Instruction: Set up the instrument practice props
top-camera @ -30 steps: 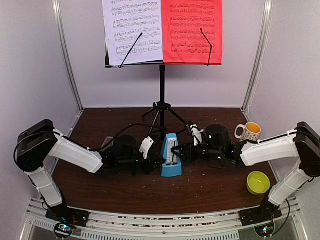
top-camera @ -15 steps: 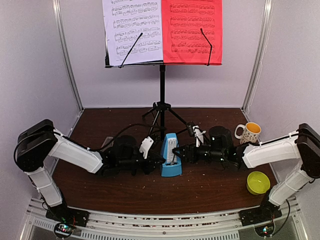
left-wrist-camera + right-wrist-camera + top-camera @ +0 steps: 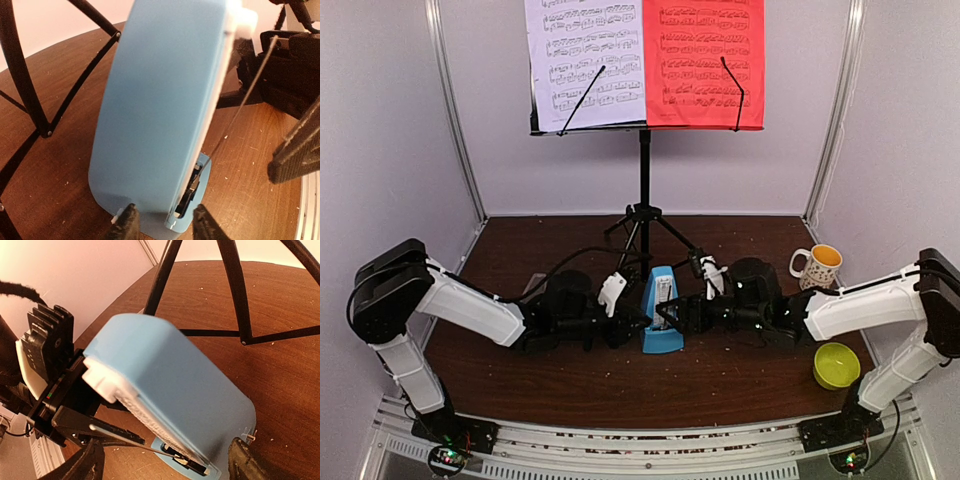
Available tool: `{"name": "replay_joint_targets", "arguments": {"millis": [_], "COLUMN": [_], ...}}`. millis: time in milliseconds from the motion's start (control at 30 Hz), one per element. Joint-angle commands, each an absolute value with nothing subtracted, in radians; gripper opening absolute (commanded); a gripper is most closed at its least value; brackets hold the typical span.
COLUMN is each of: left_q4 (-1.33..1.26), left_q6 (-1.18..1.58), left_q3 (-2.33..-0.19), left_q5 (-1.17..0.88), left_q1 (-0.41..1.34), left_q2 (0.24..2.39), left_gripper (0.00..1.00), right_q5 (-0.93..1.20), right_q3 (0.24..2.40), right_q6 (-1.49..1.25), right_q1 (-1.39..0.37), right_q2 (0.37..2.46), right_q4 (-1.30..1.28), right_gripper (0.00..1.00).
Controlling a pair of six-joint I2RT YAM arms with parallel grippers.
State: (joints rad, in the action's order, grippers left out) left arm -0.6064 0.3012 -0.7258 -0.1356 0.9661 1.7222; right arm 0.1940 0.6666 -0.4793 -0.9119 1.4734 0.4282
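Observation:
The blue metronome (image 3: pixel 662 322) stands on the table in front of the black music stand (image 3: pixel 644 180). Up on the stand's desk are a white sheet (image 3: pixel 585 60) and a red sheet (image 3: pixel 705 60). My left gripper (image 3: pixel 633 324) reaches in from the left; in the left wrist view its fingertips (image 3: pixel 125 225) hug both sides of the metronome's base (image 3: pixel 150 210). My right gripper (image 3: pixel 674 314) comes in from the right and is open. Its fingers (image 3: pixel 92 465) stand wide of the blue body (image 3: pixel 170 390) on both sides. The thin pendulum rod (image 3: pixel 120 437) leans out of the front. What looks like a cover shows partly behind my left arm.
A white mug (image 3: pixel 815 263) stands at the right rear, with a yellow bowl (image 3: pixel 836 365) at the right front. The stand's tripod legs (image 3: pixel 235 295) spread just behind the metronome. Enclosure walls close in the table on three sides.
The right gripper drew back to the right, then returned to the metronome with its jaws spread wider. The left arm and the metronome stayed in place.

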Motion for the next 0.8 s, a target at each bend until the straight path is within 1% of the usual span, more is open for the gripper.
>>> {"name": "replay_joint_targets", "arguments": {"millis": [0, 100, 167, 467, 767], "left_q4": [-0.684, -0.686, -0.683, -0.604, -0.518], "left_q6": [0.305, 0.313, 0.315, 0.291, 0.271], "left_q3": [-0.698, -0.682, -0.67, -0.64, -0.655], "left_q5": [-0.113, -0.094, -0.08, 0.016, 0.091], "left_q1": [0.971, 0.971, 0.971, 0.971, 0.97], "left_q2": [1.665, 1.635, 1.609, 1.49, 1.451], "left_gripper": [0.45, 0.53, 0.56, 0.6, 0.62], "right_q5": [0.032, -0.015, -0.046, -0.1, -0.119], "right_q3": [0.706, 0.717, 0.725, 0.752, 0.696], "right_q6": [-0.472, -0.48, -0.477, -0.466, -0.439], "right_q1": [-0.962, -0.967, -0.966, -0.935, -0.85], "right_q2": [1.424, 1.423, 1.422, 1.417, 1.337], "right_q4": [0.367, 0.339, 0.321, 0.258, 0.194], "right_gripper": [0.88, 0.88, 0.88, 0.86, 0.86]}}
